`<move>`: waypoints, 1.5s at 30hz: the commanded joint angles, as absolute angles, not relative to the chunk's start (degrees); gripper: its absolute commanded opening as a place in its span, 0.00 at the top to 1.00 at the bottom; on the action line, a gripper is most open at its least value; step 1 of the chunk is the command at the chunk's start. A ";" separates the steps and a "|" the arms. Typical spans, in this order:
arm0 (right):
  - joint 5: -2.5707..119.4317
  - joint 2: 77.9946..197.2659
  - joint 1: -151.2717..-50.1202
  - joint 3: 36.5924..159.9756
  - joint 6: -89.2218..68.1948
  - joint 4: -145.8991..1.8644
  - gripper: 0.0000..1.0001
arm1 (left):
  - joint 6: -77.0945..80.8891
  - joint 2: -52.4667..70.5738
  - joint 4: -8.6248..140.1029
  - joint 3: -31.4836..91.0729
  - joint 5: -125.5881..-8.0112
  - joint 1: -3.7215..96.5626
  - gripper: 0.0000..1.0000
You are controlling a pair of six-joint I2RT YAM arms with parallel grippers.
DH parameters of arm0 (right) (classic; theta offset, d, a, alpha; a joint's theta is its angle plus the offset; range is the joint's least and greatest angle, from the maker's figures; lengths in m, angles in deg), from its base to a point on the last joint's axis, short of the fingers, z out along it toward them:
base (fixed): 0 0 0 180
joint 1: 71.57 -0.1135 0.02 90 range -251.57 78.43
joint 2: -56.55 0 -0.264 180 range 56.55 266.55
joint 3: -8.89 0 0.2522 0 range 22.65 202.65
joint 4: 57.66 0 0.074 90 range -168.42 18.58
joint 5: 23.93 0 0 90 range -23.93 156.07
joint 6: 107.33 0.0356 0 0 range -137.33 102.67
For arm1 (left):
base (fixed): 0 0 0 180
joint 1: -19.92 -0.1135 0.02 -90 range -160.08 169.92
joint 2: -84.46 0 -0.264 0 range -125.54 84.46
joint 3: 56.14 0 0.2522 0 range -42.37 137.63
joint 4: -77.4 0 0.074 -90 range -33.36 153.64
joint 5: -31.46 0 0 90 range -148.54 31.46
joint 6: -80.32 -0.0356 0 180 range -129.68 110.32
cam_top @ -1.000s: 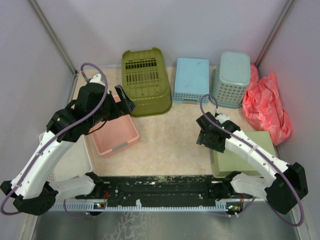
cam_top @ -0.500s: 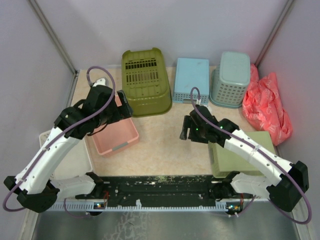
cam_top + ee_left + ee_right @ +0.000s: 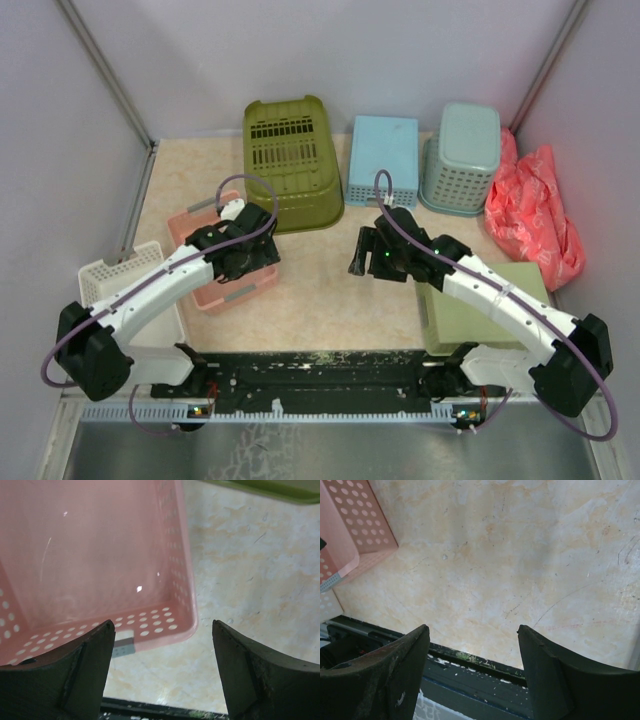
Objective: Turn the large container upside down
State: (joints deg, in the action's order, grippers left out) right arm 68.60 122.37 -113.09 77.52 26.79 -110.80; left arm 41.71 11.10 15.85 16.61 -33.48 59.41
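The large container, an olive-green tub (image 3: 291,162), stands at the back centre with its slotted bottom facing up and its rim on the table. A strip of its rim shows at the top of the left wrist view (image 3: 270,487). My left gripper (image 3: 250,262) is open and empty, hovering over the right end of a pink basket (image 3: 90,555), in front of the tub and apart from it. My right gripper (image 3: 362,252) is open and empty above bare table, in front of and to the right of the tub. Its fingers (image 3: 395,670) frame only tabletop.
The pink basket (image 3: 222,265) and a white basket (image 3: 130,275) stand at the left. A light-blue box (image 3: 385,155), an upturned teal mesh basket (image 3: 460,155) and a red bag (image 3: 535,210) are at the back right. A pale-green tray (image 3: 485,305) lies under my right arm. A black rail (image 3: 320,375) runs along the near edge.
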 commanded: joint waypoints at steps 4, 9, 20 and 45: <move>69.31 119.97 -113.32 79.44 26.86 -111.01 0.28 | 45.04 1.99 27.87 16.27 -29.36 59.56 0.22; 69.88 119.35 -113.27 79.62 26.79 -112.31 0.28 | 47.46 -1.45 27.72 16.31 -27.77 59.56 0.50; 71.74 119.51 -113.22 80.65 25.89 -113.33 0.28 | 52.41 13.25 17.87 17.46 -27.38 59.56 0.98; 95.60 112.67 -103.83 104.59 18.37 -128.07 0.28 | 27.75 31.65 22.97 40.07 -86.83 61.49 1.00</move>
State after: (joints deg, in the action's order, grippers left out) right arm 87.02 113.80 -104.12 97.87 21.83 -124.68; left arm 32.40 31.69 17.48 37.22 -64.76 61.07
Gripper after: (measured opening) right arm 0.719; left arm 0.025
